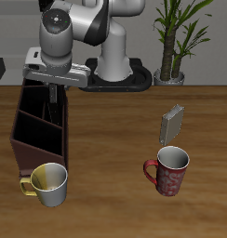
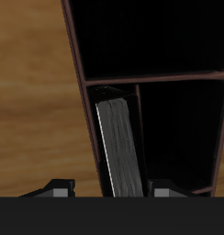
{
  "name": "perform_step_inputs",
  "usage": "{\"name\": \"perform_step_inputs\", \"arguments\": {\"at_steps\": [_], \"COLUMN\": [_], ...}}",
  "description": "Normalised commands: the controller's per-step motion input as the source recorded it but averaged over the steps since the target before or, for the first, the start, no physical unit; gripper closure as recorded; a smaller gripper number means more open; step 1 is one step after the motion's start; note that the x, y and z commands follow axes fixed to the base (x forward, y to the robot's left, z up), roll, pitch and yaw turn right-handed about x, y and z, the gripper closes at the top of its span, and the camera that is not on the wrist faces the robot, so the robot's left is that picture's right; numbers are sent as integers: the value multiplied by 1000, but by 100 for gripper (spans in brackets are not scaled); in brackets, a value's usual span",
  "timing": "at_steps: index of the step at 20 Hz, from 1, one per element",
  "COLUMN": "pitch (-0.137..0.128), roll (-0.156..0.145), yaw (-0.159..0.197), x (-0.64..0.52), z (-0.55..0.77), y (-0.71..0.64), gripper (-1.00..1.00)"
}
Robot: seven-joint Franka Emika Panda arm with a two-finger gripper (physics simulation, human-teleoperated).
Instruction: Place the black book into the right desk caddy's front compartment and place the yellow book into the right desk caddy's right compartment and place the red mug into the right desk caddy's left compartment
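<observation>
Wooden table (image 1: pixel 106 121) with warm brown grain, potted plant (image 1: pixel 176 37) in grey pot behind; light grey backdrop, soft even light

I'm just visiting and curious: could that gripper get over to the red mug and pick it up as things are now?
Probably yes, once it lifts out of the caddy. The gripper is down in the right desk caddy and appears open, with the black book loose between its fingers. The red mug stands in the open with nothing over it; the yellow book stands apart behind it.

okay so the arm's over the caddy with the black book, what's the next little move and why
Probably lift the open gripper up away from the book, since it has already let go. The wrist view shows the black book upright, already down inside the caddy beside a divider. The yellow book and red mug are on the table.
</observation>
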Motion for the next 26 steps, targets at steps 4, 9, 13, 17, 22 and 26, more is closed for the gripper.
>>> {"name": "perform_step_inputs", "arguments": {"at_steps": [4,9,13,17,22,26], "pitch": [-20,-28,-62,-52,-79,-52], "roll": [9,5,37,31,6,20], "yaw": [-13,-37,14,57,60,32], "x": [-3,-8,-107,5,113,278], "z": [130,249,257,181,177,107], "y": [64,0,228,276,384,433], "gripper": [-100,-100,-100,-100,-100,-100]}}
